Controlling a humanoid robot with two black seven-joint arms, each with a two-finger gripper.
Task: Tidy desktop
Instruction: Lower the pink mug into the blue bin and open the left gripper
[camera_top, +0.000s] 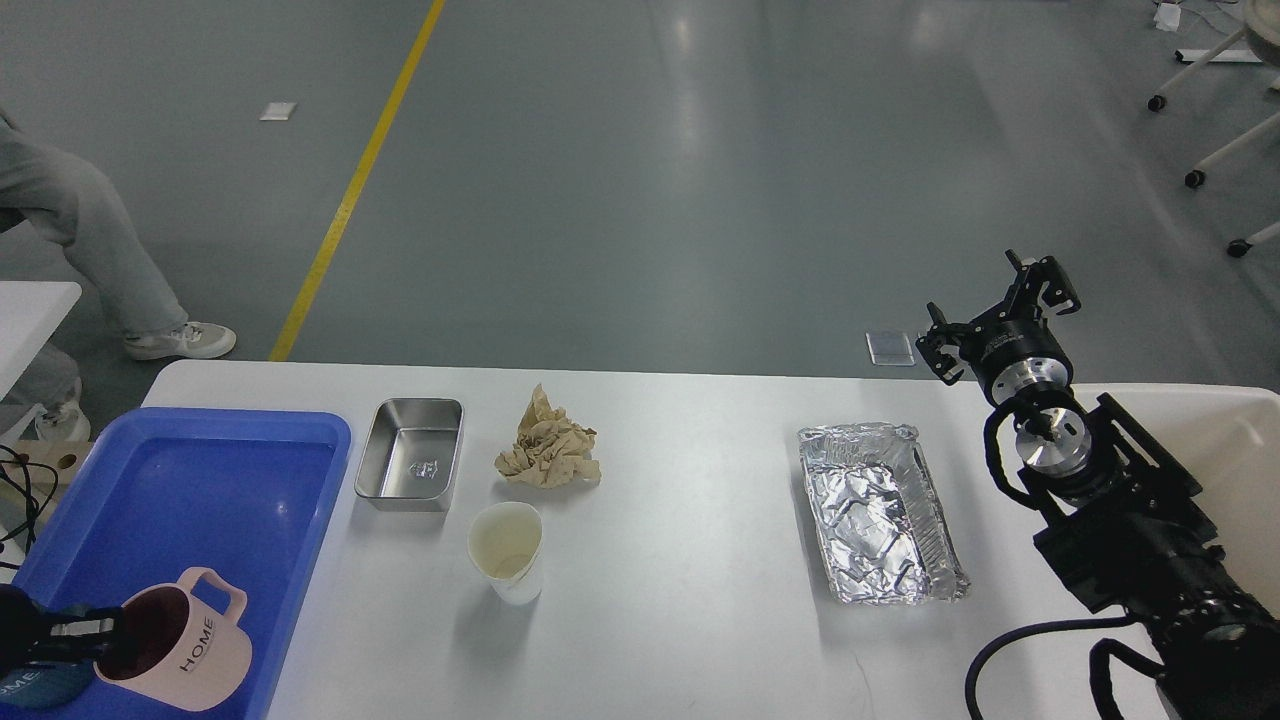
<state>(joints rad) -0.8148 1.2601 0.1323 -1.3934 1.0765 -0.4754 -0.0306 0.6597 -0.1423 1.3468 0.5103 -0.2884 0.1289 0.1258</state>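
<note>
The white desktop (690, 620) carries a shiny steel box (412, 466), a crumpled brown paper (547, 448), a paper cup (507, 549) and a crinkled foil tray (880, 511). In the near corner of the blue tray (215, 480) a pink "HOME" mug (180, 652) is tilted, and my left gripper (95, 632) is shut on its rim. A dark blue mug (35, 686) peeks out beside it, mostly hidden. My right gripper (995, 312) hovers open and empty beyond the table's far right edge.
A beige bin (1235, 440) stands at the right end, behind my right arm. A person's legs (90, 240) are on the floor at the far left. Chair wheels (1195, 178) show at the top right.
</note>
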